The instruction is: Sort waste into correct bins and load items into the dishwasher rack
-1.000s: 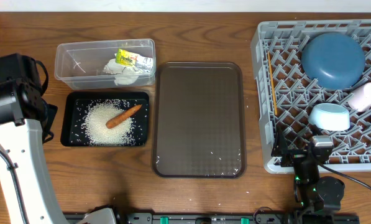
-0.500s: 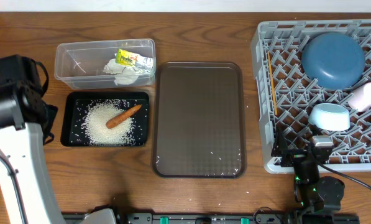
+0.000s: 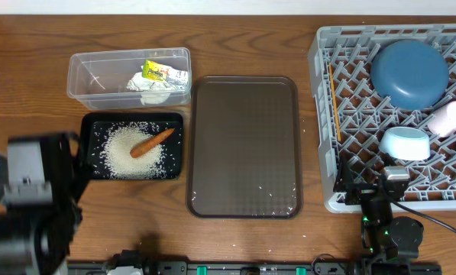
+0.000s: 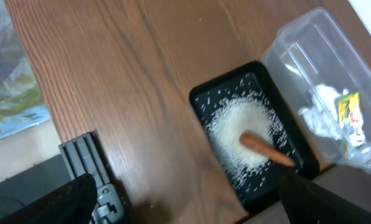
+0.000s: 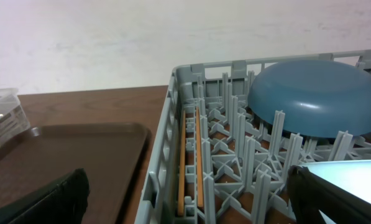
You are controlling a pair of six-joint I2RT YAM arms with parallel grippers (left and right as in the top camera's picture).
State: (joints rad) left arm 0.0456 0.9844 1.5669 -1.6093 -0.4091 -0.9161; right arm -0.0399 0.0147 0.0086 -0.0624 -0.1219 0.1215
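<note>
Wood table (image 4: 110, 74): left end effector (image 4: 185, 177) spread (empty), black tray (image 4: 205, 106) w/ rice (image 4: 235, 124), carrot (image 4: 266, 149) ahead.

No legible text or numbers; printing on the yellow-green wrapper (image 3: 157, 72) in the clear tub (image 3: 86, 82) is too small to read

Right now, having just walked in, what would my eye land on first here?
Probably the large square grey plastic rack on the right, the biggest thing in view, with a big round blue bowl lying upside down in its far part. Next, on the left, the orange carrot lying on a heap of white rice grains in a shallow black rectangular tray.
</note>
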